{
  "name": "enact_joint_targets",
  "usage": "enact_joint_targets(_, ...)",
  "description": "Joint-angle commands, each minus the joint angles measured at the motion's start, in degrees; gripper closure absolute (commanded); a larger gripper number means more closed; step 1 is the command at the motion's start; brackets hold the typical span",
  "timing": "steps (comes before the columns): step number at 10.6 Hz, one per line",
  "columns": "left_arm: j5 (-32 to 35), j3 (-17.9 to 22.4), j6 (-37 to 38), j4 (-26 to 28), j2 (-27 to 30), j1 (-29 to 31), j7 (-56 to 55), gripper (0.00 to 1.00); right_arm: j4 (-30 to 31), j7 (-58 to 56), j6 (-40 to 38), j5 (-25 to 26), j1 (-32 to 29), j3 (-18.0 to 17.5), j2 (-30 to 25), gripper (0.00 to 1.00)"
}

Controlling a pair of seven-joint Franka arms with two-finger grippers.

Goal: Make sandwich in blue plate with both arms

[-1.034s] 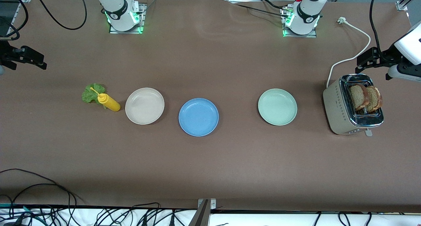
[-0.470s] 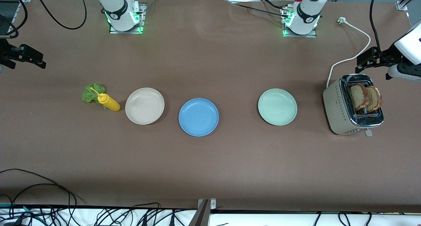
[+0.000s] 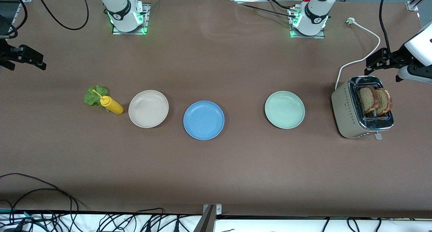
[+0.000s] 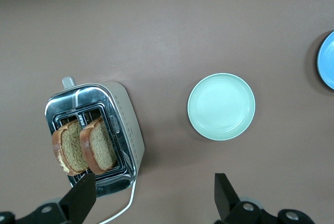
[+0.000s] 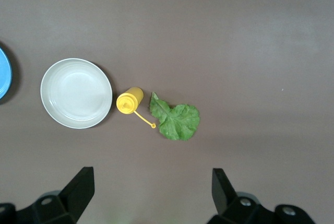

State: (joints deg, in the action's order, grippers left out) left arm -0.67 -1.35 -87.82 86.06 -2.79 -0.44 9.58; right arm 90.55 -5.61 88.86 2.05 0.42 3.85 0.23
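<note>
Table [image 3: 216,171]: brown surface; no brand, label or writing can be read on anything on it.
Toaster [image 3: 349,119]: beige, chrome-topped, at the left arm's end of the table; its long axis runs toward the front camera, with a white cord [image 3: 362,58] trailing away toward the bases.
Blue plate [image 3: 204,120]: flat near the table's middle, between the beige plate and the pale green plate, slightly nearer the front camera than both; nothing lies in it.
Beige plate [image 3: 148,108]: toward the right arm's end, just beside the yellow bottle.
Pale green plate [image 3: 285,109]: between the blue plate and the toaster, apart from both.
Bread slices [image 3: 374,99]: two brown slices standing on edge side by side in the toaster's slots, tops sticking out, faces turned along the table's length.
Left gripper [image 4: 154,198]: up over the table just beside the toaster's cord end, fingers spread wide, nothing between them; the slices sit close by, the blue plate well apart.
Right gripper [image 5: 151,192]: up over the right arm's end of the table, fingers spread wide and bare; lettuce and bottle lie near it.
Yellow bottle [image 3: 112,105]: touching the lettuce, thin nozzle across the leaf.
Lettuce leaf [image 3: 92,96]: ruffled green, flat on the table.
</note>
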Motion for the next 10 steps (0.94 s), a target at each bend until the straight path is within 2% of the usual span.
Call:
enact_joint_targets(1, -0.2, -0.2, 0.3, -1.4, -0.2, 0.0, -0.2, 0.00, -0.6, -0.4, -0.4, -1.0, -0.2, 0.3, -0.4, 0.00)
enact_joint_targets(10, -0.7, -0.2, -0.5, -1.5, -0.5, -0.3, -0.3, 0.00, -0.6, -0.3, -0.4, -1.1, -0.1, -0.1, -0.3, 0.00)
